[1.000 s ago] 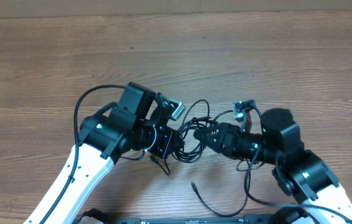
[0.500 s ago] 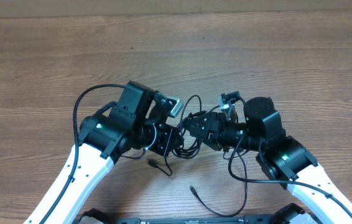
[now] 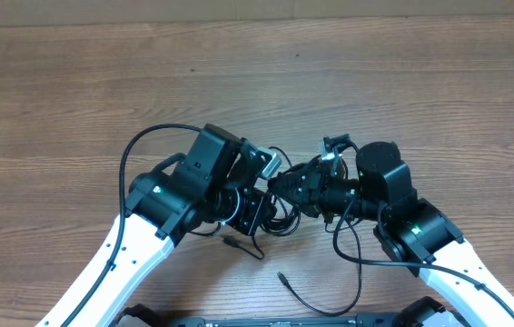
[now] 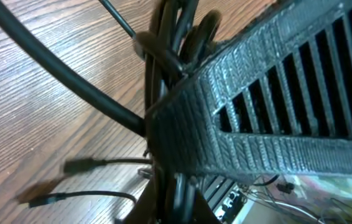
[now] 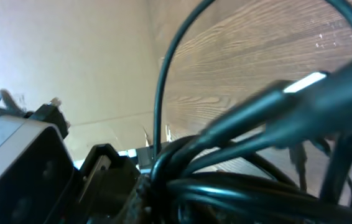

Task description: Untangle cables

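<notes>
Two arms are facing each other over the wooden counter (image 3: 402,82), just inside the middle of its front edge. I am watching the cables (image 3: 278,213) sitting bunched between them as a small black tangle. The left arm (image 3: 171,195) is reaching in from the front-left side and the right arm (image 3: 411,218) from the front-right, each showing a small green light on its housing.

The left jaws are pressing together on the tangle. In the left wrist view the cables (image 4: 163,68) are running in a tight sheaf past the ribbed black finger (image 4: 275,93). The right jaws are pressing together too, pinching the same tangle from the other side, and blurred loops of the cables (image 5: 244,193) are filling the right wrist view.

One loose end (image 3: 232,242) is trailing out of the bundle toward the front edge, its plug hanging above the wood. A second plug end (image 3: 282,275) is lying nearer the front edge, apart from the bundle. Its cord is curving away to the right, and I cannot tell where it leads. Any lettering on the plugs is too small and blurred for me to read.
</notes>
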Controlling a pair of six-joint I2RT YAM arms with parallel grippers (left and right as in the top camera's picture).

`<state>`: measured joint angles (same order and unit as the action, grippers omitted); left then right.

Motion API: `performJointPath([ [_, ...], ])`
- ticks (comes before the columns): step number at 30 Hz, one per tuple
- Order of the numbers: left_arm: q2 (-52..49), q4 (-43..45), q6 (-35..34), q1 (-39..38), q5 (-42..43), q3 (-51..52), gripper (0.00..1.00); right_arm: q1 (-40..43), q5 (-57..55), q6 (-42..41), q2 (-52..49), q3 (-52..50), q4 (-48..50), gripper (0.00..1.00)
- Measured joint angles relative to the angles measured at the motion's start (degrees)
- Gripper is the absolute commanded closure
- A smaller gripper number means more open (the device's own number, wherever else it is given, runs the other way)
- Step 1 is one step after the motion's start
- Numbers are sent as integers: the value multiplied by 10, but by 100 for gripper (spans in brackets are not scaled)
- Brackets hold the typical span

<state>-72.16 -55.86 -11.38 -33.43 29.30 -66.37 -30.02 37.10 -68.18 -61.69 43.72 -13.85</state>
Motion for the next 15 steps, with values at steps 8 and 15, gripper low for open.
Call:
performJointPath([
  [8,0,-1,-18,-15,-63,0,96,0,-1,-1,-7,0,2,96],
  [15,1,-41,-173,-28,-248,-3,96,6,0,5,-11,0,8,96],
])
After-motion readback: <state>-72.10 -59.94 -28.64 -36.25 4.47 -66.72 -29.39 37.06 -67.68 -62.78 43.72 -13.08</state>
